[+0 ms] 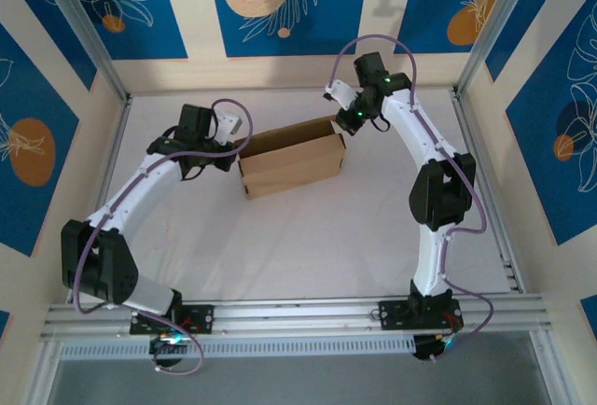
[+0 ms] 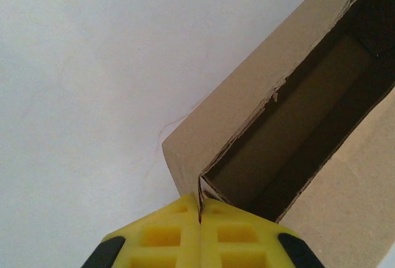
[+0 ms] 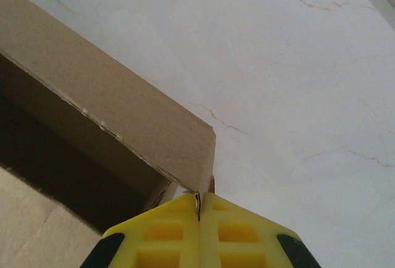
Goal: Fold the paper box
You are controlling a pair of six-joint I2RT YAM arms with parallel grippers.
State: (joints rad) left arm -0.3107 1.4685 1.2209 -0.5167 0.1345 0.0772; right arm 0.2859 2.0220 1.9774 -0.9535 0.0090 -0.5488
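Top external view: the paper box (image 1: pixel 291 158) is held up above the white table (image 1: pixel 308 246), already raised into a shallow trough with its cavity open upward. The left pincer (image 1: pixel 240 150) meets the box's left end. The right pincer (image 1: pixel 341 123) meets the box's far right corner.

Left wrist view: the left pincer (image 2: pixel 199 209) has its yellow fingers (image 2: pixel 163 234) pressed together, with a thin edge of cardboard running into the seam between them at a corner of the paper box (image 2: pixel 247 113). It looks clamped on that corner wall. The dark cavity opens beyond the corner, and a broad flat panel (image 2: pixel 345 200) runs along one long side of it.

Right wrist view: the right pincer (image 3: pixel 199 205) is likewise closed, its fingers (image 3: pixel 237 231) pinching the corner edge of the paper box (image 3: pixel 142 120), whose long wall stands upright beside the cavity.

The step in hand appears to be bracing both ends so the walls stay square. Next, I judge, the broad panel must be brought over the cavity and tucked. That calls for one pincer to let go and regrip the panel while the other keeps the box from falling.
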